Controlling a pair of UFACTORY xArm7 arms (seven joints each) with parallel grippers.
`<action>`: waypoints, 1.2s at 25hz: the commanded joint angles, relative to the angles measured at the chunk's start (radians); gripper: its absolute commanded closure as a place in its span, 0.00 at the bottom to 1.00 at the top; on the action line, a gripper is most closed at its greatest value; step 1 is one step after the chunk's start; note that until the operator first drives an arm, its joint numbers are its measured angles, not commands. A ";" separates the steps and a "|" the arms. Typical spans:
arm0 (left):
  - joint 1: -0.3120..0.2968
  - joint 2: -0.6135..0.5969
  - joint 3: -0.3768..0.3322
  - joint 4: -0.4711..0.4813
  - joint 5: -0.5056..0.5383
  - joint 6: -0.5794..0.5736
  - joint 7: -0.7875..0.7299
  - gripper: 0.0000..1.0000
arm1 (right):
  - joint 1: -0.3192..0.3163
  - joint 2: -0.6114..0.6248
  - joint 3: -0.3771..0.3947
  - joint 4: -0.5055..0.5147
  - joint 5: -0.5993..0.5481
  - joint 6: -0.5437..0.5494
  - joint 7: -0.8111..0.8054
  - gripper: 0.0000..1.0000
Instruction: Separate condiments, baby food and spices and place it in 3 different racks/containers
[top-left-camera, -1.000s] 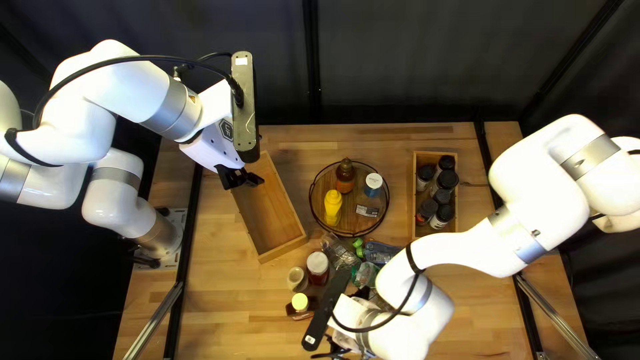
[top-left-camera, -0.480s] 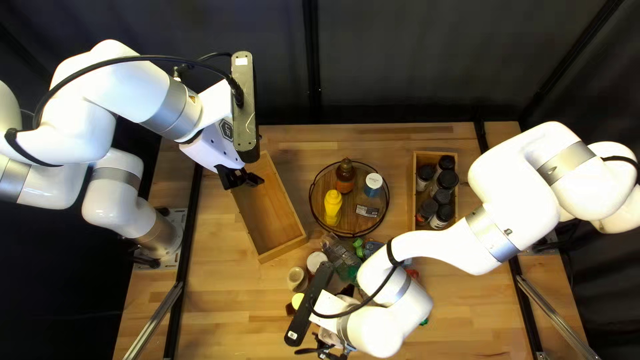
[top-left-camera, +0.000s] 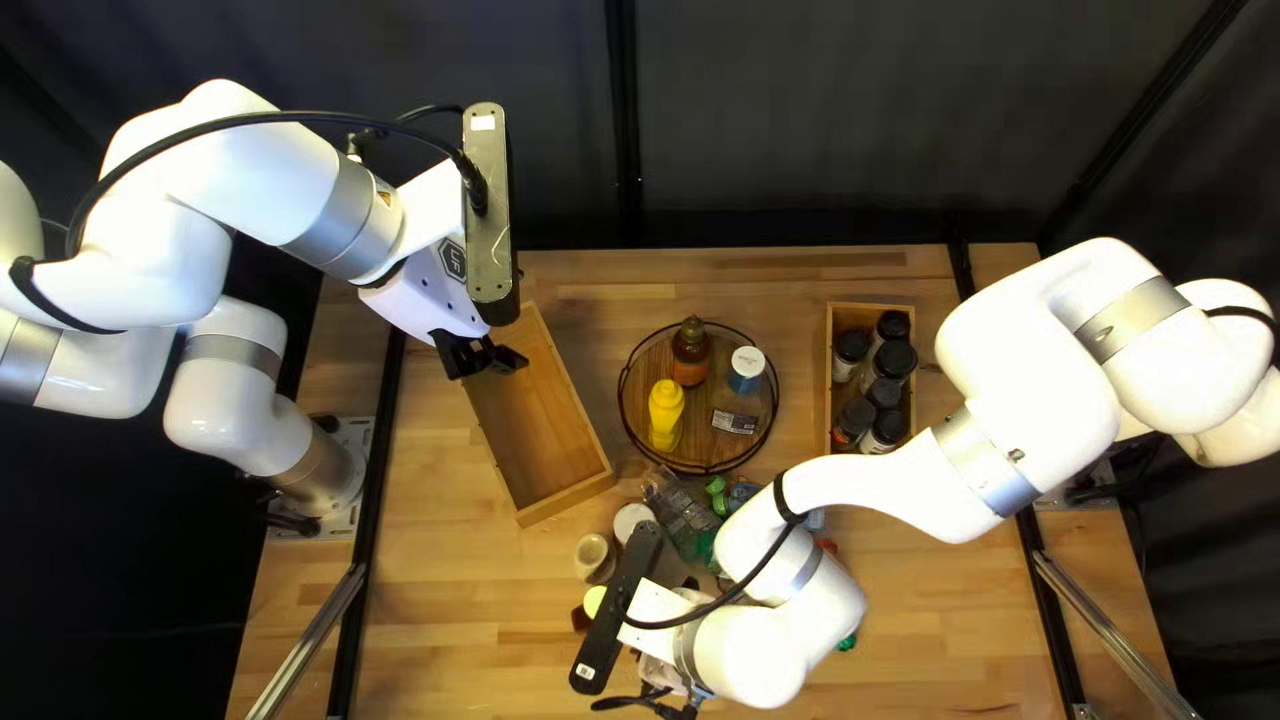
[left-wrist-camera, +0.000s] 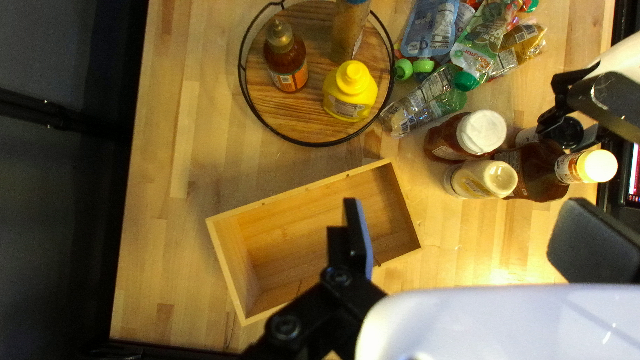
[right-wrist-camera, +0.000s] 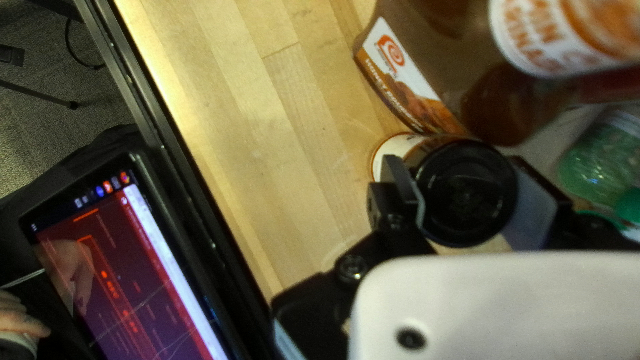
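Note:
In the top left view my left gripper point(top-left-camera: 487, 358) hangs over the wooden box point(top-left-camera: 540, 427); in the left wrist view that gripper point(left-wrist-camera: 460, 240) is open above it. My right gripper point(top-left-camera: 656, 696) is low near the front edge; in the right wrist view this gripper point(right-wrist-camera: 467, 200) is shut on a black-lidded jar point(right-wrist-camera: 467, 193), beside a brown sauce bottle point(right-wrist-camera: 413, 73). A white-capped bottle point(left-wrist-camera: 481, 131) and a cream bottle point(left-wrist-camera: 481, 180) stand close by. The round tray point(left-wrist-camera: 310, 123) holds yellow mustard point(left-wrist-camera: 350, 93) and other condiments. Dark-lidded spice jars point(top-left-camera: 894, 360) fill the right rack point(top-left-camera: 830, 387).
Baby food pouches point(left-wrist-camera: 430, 27) and a clear bottle point(left-wrist-camera: 420, 107) lie between the round tray and the standing bottles. My right forearm crosses the table's front half. Past the near edge are a screen point(right-wrist-camera: 127, 267) and a person's hand point(right-wrist-camera: 20, 317).
My right arm has swung left and slightly away from the near edge, mostly in the first half second, uncovering some pouches. The left arm and containers are where they were.

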 commanded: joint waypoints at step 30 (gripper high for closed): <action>0.000 0.000 0.000 0.000 0.000 0.000 0.000 0.00 | -0.093 -1.038 -0.071 -1.033 -0.029 0.053 0.158 0.99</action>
